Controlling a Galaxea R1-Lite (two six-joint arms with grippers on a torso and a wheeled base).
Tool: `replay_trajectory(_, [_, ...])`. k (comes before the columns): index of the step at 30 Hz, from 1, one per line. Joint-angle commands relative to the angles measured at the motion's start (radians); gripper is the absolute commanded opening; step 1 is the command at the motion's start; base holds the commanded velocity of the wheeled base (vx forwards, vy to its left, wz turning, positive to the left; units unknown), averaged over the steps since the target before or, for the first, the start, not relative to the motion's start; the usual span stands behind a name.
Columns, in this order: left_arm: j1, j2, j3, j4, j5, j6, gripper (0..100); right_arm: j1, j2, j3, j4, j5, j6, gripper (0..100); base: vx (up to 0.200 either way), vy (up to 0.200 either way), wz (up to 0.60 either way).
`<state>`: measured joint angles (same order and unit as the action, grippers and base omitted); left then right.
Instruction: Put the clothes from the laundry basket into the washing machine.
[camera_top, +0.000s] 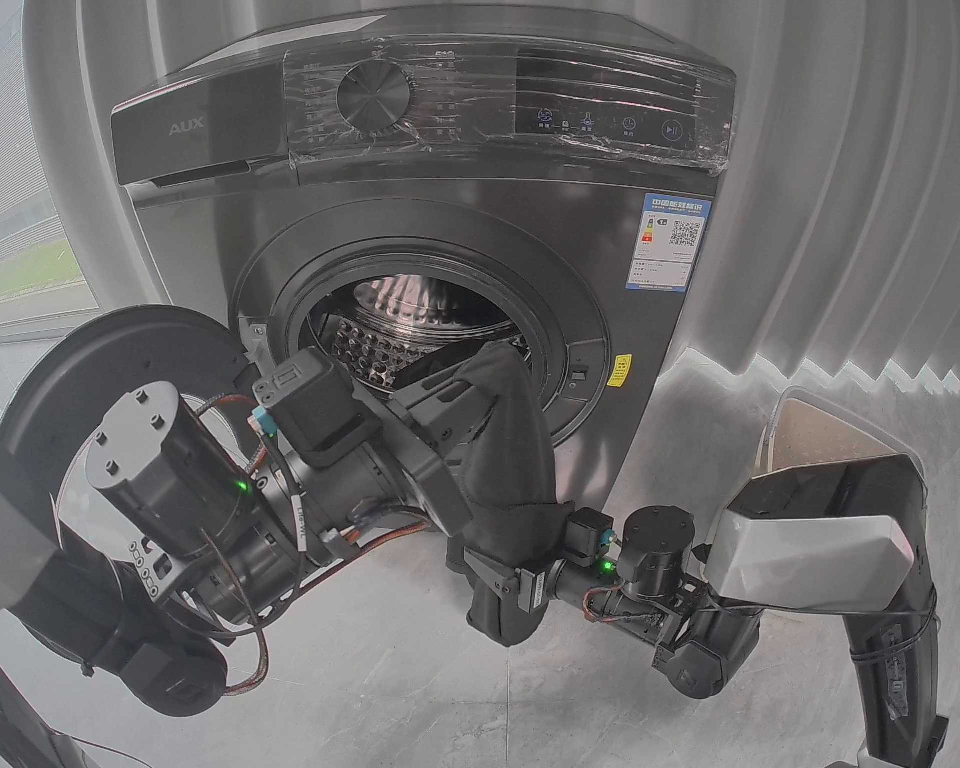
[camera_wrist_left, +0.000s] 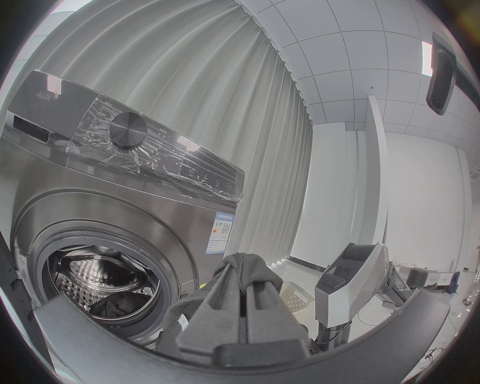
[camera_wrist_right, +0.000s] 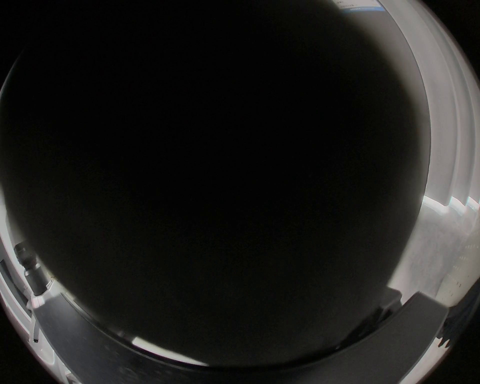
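The left gripper (camera_wrist_left: 243, 290) jaws pinch the black garment (camera_top: 510, 470), which hangs lengthwise just outside (lower right of) the drum opening (camera_top: 420, 320).

Apparently dark cloth (camera_wrist_right: 215, 180), pale curtain (camera_wrist_right: 452, 150) beyond

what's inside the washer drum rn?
Left wrist view: a dark crumpled garment lies at the bottom of the perforated steel drum. From the head, the left pincer and the black cloth it grips cover the drum's lower part.
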<state>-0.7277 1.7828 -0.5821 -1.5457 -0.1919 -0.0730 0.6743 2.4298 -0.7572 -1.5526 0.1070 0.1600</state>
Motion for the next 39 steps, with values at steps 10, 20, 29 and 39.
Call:
replay_trajectory(10, [0.027, 0.001, -0.001, -0.001, 0.0, -0.002, 0, -0.002, -0.009, 0.016, -0.004, -0.001, 0.003, 0, 0.0, 0.0, 0.0])
replay_trajectory(20, [0.132, 0.041, 0.001, 0.001, 0.0, -0.001, 0, 0.059, -0.213, 0.214, -0.001, 0.003, 0.003, 0, 0.0, 0.0, 0.0])
replay_trajectory(29, [0.191, 0.107, 0.007, -0.001, 0.005, 0.001, 0, 0.111, -0.379, 0.418, -0.003, 0.023, 0.003, 0, 0.0, 0.0, 0.0])
replay_trajectory(39, [0.228, 0.175, 0.01, -0.001, 0.006, 0.004, 0, 0.139, -0.508, 0.504, 0.0, 0.065, 0.003, 0, 0.0, 0.0, 0.0])
